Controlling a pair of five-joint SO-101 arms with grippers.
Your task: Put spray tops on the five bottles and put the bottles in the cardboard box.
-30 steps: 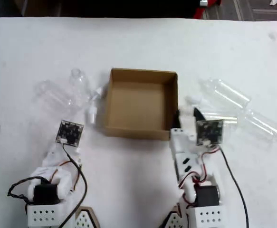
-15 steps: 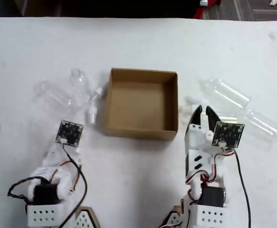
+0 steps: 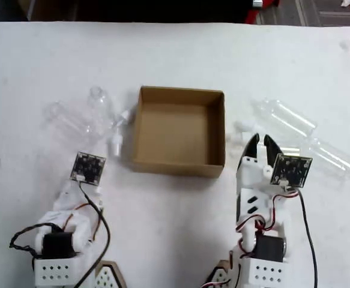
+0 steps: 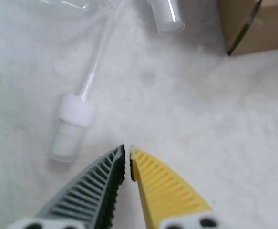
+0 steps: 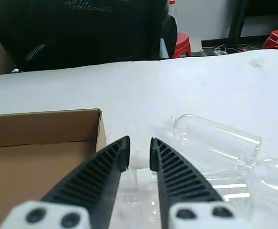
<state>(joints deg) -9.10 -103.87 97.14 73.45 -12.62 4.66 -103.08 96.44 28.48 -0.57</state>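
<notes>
Bright, even light bleaches the white counter; the box casts faint shadow; glare streaks the clear bottles.

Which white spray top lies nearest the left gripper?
The white spray top with the thin tube, beside the left gripper; the other white top lies farther off, by the brown cardboard box.
</notes>
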